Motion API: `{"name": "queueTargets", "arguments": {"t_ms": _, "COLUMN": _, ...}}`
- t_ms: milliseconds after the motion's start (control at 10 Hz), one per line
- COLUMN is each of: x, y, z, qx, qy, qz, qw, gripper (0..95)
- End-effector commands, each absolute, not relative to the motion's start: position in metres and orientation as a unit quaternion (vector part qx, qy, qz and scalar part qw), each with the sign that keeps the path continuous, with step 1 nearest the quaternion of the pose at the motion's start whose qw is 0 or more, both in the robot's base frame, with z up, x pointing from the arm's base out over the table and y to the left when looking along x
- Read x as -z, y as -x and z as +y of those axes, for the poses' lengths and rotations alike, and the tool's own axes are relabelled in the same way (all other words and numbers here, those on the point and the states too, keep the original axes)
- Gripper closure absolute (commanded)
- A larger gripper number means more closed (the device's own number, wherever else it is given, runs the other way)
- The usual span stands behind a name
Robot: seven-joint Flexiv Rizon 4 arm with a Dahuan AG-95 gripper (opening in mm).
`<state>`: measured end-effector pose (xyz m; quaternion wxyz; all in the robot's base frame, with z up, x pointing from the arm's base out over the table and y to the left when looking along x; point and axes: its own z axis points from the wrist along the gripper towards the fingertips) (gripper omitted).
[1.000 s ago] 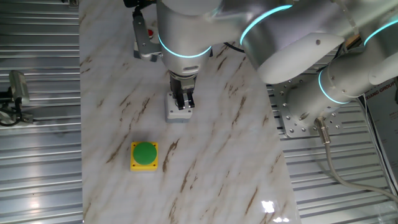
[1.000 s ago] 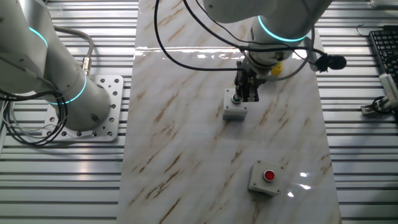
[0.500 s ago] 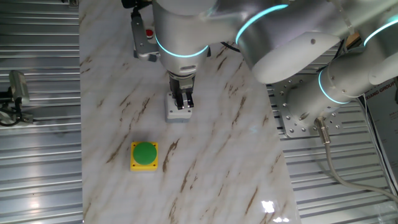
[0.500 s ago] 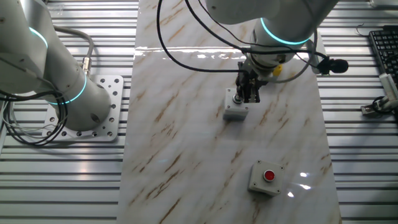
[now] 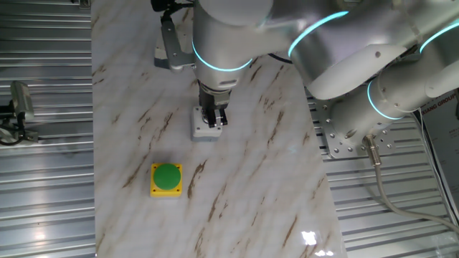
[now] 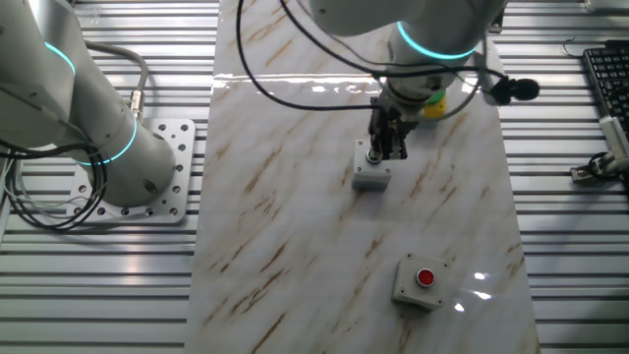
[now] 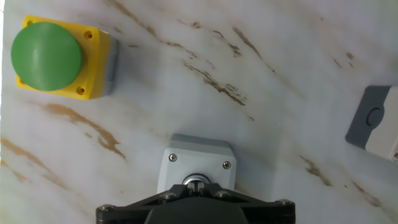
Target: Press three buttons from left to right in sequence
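Observation:
Three button boxes lie in a row on the marble table. The grey box with the red button (image 6: 423, 279) is nearest in the other fixed view. The middle grey box (image 6: 372, 176) (image 5: 203, 127) (image 7: 198, 160) sits under my gripper (image 7: 196, 182) (image 6: 386, 153) (image 5: 214, 119). In the hand view the fingertips are shut together and hover above its small button (image 7: 196, 179), which they mostly hide. The yellow box with the large green dome (image 5: 166, 177) (image 7: 47, 52) stands apart from the gripper, untouched. A third grey box (image 7: 375, 122) shows at the hand view's right edge.
The marble tabletop (image 5: 251, 179) is narrow, with ribbed metal on both sides. The arm's base (image 6: 108, 147) stands on a bolted plate at one side of the table. In the other fixed view a keyboard (image 6: 607, 74) lies at the far right.
The arm's wrist has turned and shifted slightly sideways. The fingertips stay above the middle grey box's button. None of the boxes has moved.

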<state>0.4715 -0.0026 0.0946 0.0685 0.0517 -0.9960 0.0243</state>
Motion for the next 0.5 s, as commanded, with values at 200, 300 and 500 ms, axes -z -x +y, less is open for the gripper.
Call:
{"name": "queueTargets", "arguments": {"t_ms": 200, "x": -0.1214, "y": -0.4703, "z": 0.0000, "qx": 0.008, "qy": -0.040, "qz": -0.992, "qw": 0.123, "gripper": 95.0}}
{"name": "queueTargets", "arguments": {"t_ms": 300, "x": -0.1194, "y": -0.4706, "z": 0.0001, "qx": 0.008, "qy": -0.041, "qz": -0.992, "qw": 0.122, "gripper": 95.0}}
{"name": "queueTargets", "arguments": {"t_ms": 500, "x": -0.1165, "y": -0.4715, "z": 0.0012, "qx": 0.008, "qy": -0.047, "qz": -0.991, "qw": 0.122, "gripper": 95.0}}
